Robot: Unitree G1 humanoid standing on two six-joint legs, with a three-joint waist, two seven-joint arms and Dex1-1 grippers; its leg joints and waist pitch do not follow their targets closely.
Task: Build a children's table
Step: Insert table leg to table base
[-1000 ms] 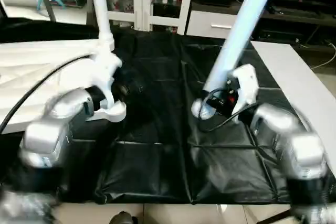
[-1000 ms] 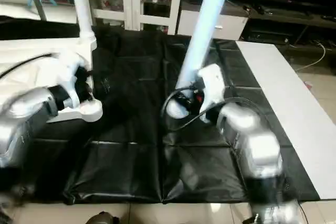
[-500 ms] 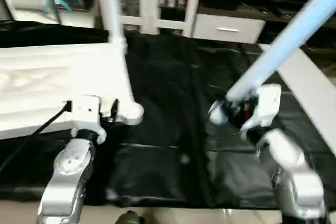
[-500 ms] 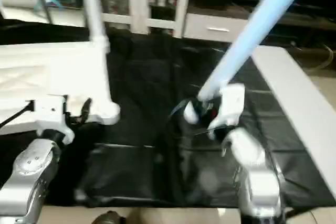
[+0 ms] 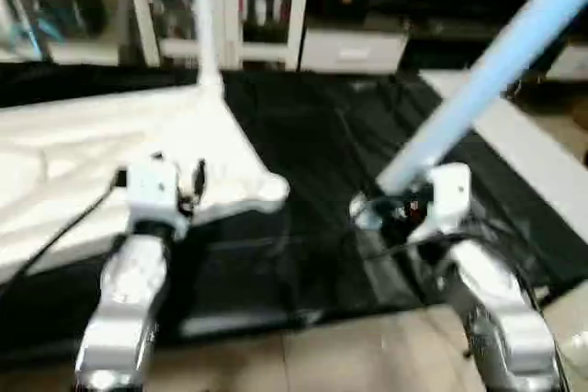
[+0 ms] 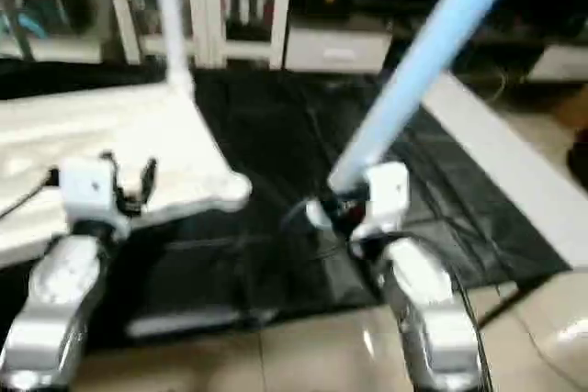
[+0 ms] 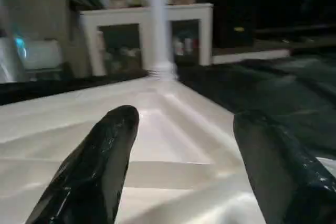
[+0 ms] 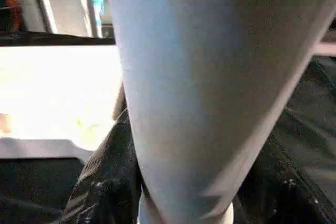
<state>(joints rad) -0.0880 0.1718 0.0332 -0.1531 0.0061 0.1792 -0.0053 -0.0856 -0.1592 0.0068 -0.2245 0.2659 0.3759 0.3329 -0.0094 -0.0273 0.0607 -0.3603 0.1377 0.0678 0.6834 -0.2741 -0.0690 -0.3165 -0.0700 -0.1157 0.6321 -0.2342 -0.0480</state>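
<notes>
The white tabletop [image 5: 73, 144] lies underside up on the left, its ribs showing in the left wrist view [image 7: 173, 135]. One white leg [image 5: 208, 16] stands upright in its far corner socket. My left gripper [image 5: 184, 192] hovers at the tabletop's near edge, beside the near corner socket [image 5: 268, 192]. It is open, both black fingers [image 7: 105, 150] apart with nothing between them. My right gripper [image 5: 390, 211] is shut on the thick end of a second leg [image 5: 478, 80], which slants up and to the right. That leg [image 8: 199, 77] sits between the fingers [image 8: 105, 182].
A black sheet [image 5: 312, 135] covers the work surface under everything. A white board [image 5: 533, 153] lies along its right side. White cabinets with glass doors [image 5: 248, 6] stand at the back. Tiled floor [image 5: 349, 355] shows at the near edge.
The head camera has shifted and turned. The held leg leans further right than a second ago. My left forearm has swung from across the sheet to point at the tabletop's near edge.
</notes>
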